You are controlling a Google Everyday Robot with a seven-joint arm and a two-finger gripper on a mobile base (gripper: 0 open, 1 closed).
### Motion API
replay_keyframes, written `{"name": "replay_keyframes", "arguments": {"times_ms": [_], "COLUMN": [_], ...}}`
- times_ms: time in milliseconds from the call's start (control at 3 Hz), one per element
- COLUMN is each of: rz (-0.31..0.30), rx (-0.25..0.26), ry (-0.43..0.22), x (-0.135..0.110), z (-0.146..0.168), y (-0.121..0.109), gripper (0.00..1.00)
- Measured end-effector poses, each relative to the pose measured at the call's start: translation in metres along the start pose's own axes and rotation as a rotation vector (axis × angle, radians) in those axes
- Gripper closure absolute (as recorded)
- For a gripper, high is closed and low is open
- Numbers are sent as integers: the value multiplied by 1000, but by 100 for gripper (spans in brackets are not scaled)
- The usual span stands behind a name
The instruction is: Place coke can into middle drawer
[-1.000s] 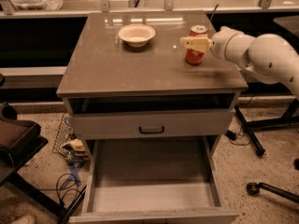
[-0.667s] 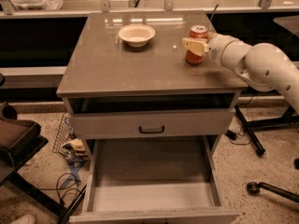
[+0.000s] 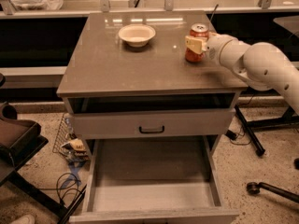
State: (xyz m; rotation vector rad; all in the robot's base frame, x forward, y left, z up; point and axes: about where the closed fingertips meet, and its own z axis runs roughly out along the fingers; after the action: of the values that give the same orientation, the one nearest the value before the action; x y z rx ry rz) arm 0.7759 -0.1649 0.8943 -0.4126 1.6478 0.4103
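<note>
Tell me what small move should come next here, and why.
Probably a short straight lift of the coke can. The gripper is at the can, which stands upright near the right edge of the cabinet top, while the middle drawer lies open and bare, lower and nearer the camera. Lifting first should free the can before it travels out and down.
</note>
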Motion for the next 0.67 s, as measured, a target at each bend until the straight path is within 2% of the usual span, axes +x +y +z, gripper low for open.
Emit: {"name": "replay_keyframes", "arguments": {"times_ms": [333,667], "rz": [-16,-153], "rx": [-3,1], "ry": [5,16], "x": [-2,-28], "z": [4,-23], "y": [2,27], "gripper": [100,100]}}
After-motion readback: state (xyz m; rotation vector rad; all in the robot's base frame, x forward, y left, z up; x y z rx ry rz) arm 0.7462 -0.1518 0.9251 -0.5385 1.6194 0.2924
